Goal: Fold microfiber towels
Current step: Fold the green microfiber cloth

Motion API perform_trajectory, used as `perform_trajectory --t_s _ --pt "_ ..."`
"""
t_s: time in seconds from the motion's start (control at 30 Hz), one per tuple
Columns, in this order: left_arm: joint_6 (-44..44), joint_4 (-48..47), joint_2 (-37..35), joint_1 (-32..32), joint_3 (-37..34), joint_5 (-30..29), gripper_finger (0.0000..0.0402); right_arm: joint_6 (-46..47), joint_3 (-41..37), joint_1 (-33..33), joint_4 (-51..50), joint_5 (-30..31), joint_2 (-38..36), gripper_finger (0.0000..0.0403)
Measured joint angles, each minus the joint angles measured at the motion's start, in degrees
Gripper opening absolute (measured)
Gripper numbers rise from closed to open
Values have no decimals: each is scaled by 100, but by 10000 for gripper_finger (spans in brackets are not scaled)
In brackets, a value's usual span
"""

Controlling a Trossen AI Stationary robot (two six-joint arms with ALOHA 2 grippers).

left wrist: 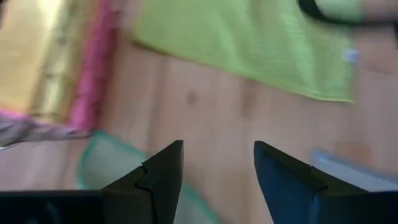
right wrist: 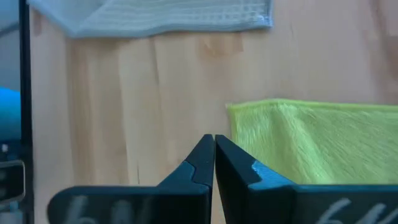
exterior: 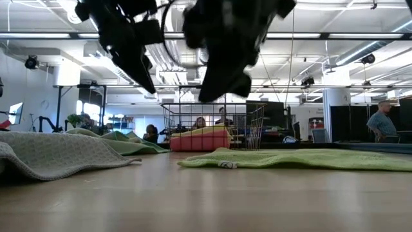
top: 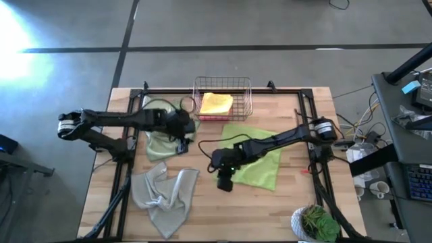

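A lime green towel [top: 253, 155] lies flat on the table right of centre, also seen in the low view [exterior: 309, 158]. My right gripper [right wrist: 214, 155] is shut with nothing in it. It hangs clear above the table [exterior: 225, 84], beside the lime towel's near left corner [right wrist: 249, 115]. My left gripper [left wrist: 217, 168] is open and hovers over the edge of a pale sage green towel [top: 158, 138]. A grey-beige towel [top: 165, 192] lies crumpled at the near left. A yellow towel [top: 216, 102] rests on a pink towel [top: 212, 116] in the basket.
The copper wire basket [top: 246, 94] stands at the far middle. A black frame [top: 135, 145] runs along the table's sides and far edge. A potted plant [top: 317, 223] sits at the near right corner. Bare wood [top: 223, 216] shows at the near centre. People are in the room beyond.
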Motion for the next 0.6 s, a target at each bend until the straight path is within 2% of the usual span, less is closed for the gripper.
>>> perform_trajectory --t_s 0.17,0.3,0.6 --pt "-43 435 59 -914 0 -100 180 17 -37 444 -675 623 -326 9" --pt "-37 1130 314 -1589 0 -451 180 364 -162 864 -1215 1246 -575 9" --pt "-36 2385 1332 -2356 0 -719 180 1377 -1116 1548 -1304 1788 -1454 9"
